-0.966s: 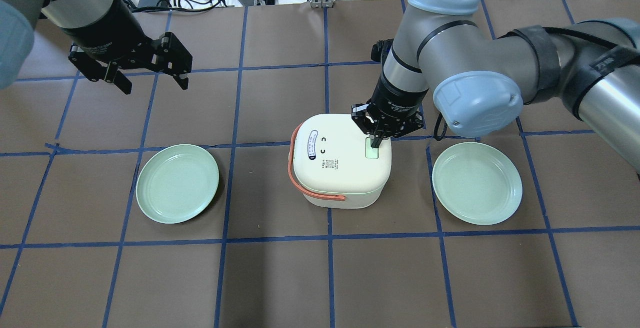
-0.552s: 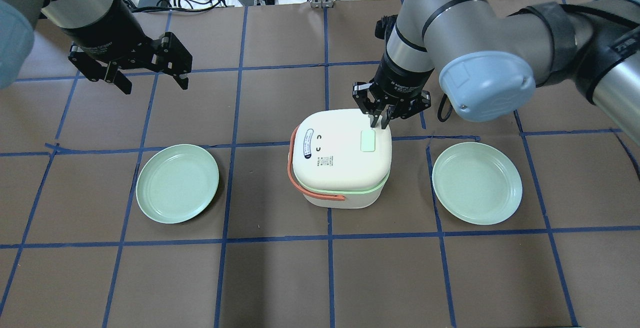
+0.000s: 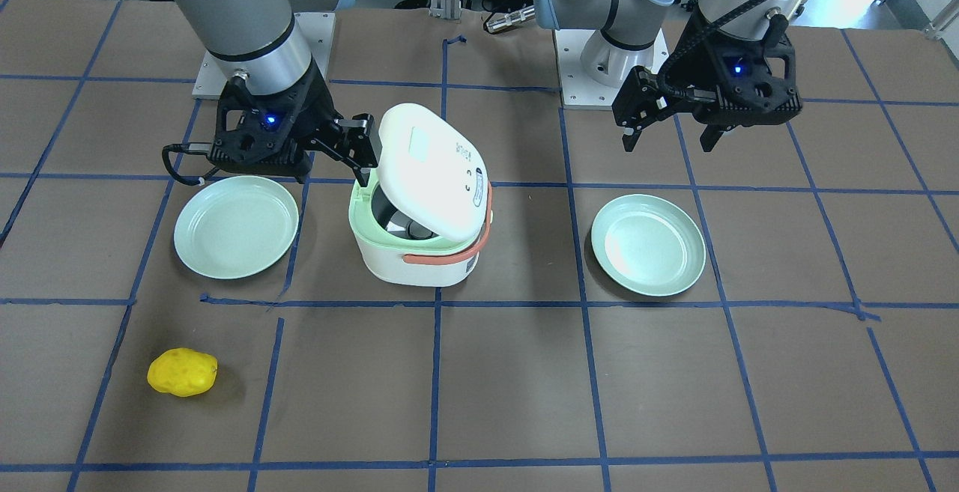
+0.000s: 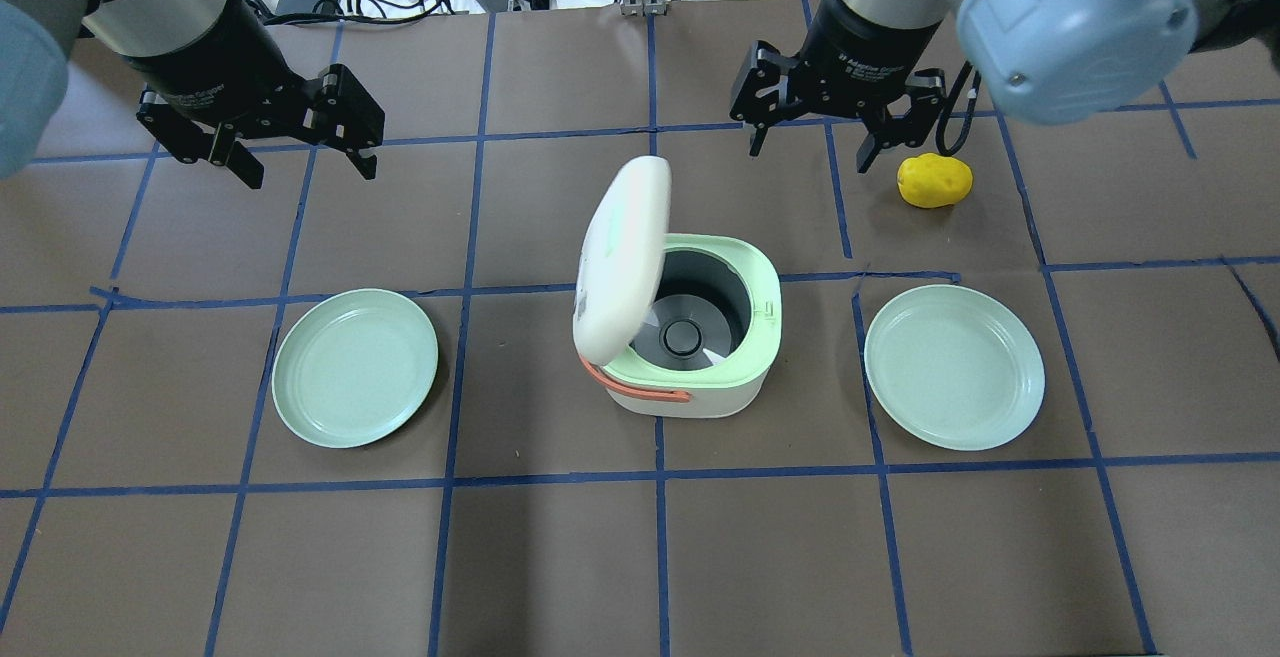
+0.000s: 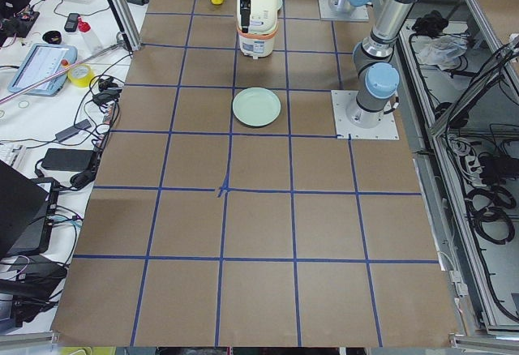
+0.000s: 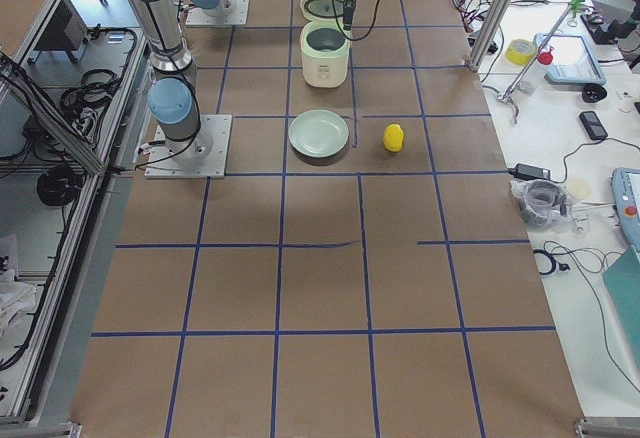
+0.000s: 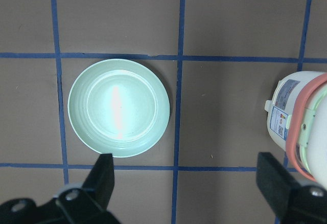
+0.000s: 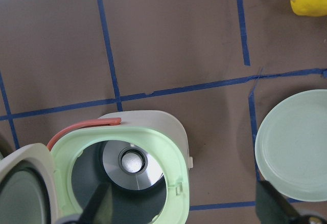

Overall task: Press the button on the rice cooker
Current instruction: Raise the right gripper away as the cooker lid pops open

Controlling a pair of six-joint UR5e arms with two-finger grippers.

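Reading the press as done, judging by the lid. The rice cooker sits mid-tabletop, about halfway between my left and right edges. Its lid stands up on the hinge side toward my left edge. The grey inner pot is exposed inside the pale green rim. The button rides on the lid's outer face, so it faces my left edge. Only the front view shows it, and faintly.

Right jaws: spread, empty, hanging between the cooker and the far edge, near the yellow lump.
Left jaws: spread, empty, well apart from the cooker, toward the far-left corner.

Step in hand, as I judge it, is clearing out:
- Keep the right jaws high and don't sweep toward my left edge, because the raised lid is the tallest thing there.
- Don't drop onto the yellow lump on the way.
- If a re-press is needed, the button is no longer on top. Close the lid first, then come straight down with the jaws clenched to one tip.

Count:
- cooker 1, lid 1, button 1, inner pot 1
- salmon handle 1
- green plates 2: left plate, right plate, one on each side of the cooker
- yellow lump 1
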